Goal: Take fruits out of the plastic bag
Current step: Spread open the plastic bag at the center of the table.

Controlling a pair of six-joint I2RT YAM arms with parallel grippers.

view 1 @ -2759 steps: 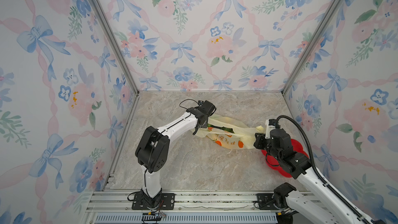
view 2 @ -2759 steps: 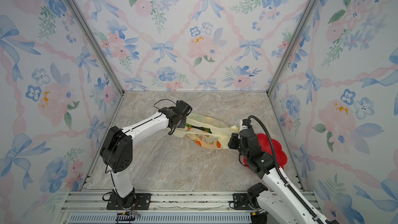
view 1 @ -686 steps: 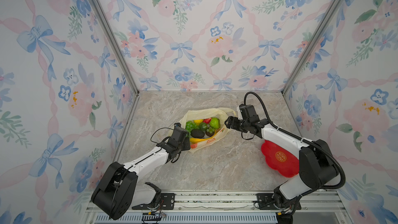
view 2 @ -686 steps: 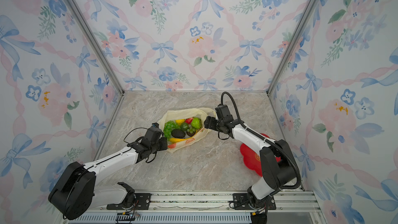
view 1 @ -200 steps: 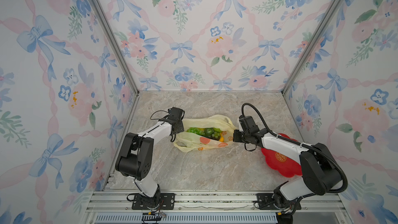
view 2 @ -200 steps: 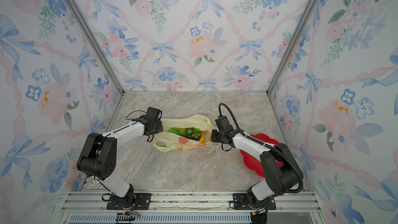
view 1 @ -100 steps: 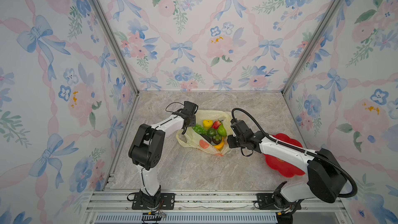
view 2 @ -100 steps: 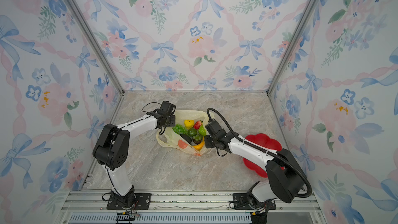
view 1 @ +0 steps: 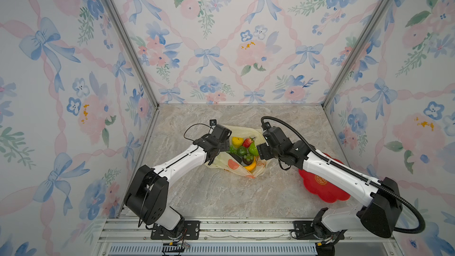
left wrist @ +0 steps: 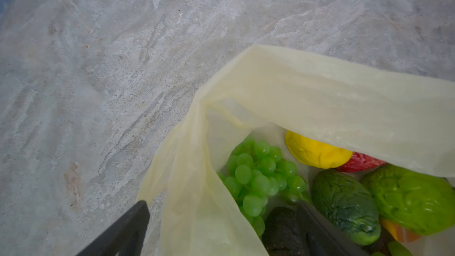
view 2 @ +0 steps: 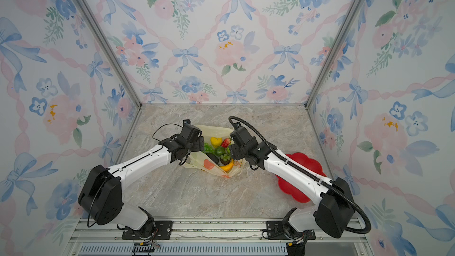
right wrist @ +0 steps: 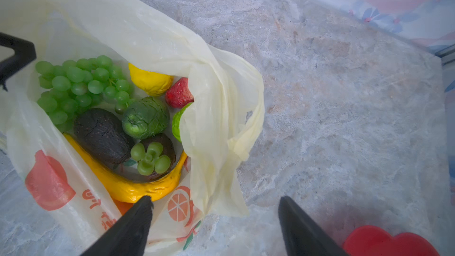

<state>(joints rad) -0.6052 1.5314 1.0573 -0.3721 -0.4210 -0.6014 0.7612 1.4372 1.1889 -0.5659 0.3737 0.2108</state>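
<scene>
Pale yellow plastic bag (right wrist: 152,35) open on marble tabletop (right wrist: 344,94), fruits (right wrist: 145,116) inside

Both top views bright, even diffuse light; soft faint shadows under arms on table (view 1: 221,193); straight frame posts splay at edges, wide-angle. Wrist views softer, slightly hazy; right tool fingers (right wrist: 128,227) near lens dark, blurred; mild sheen on plastic bag (left wrist: 320,99)

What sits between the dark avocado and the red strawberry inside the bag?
A bumpy dark green fruit lies between the avocado and the strawberry. The right wrist view shows it most clearly.
</scene>
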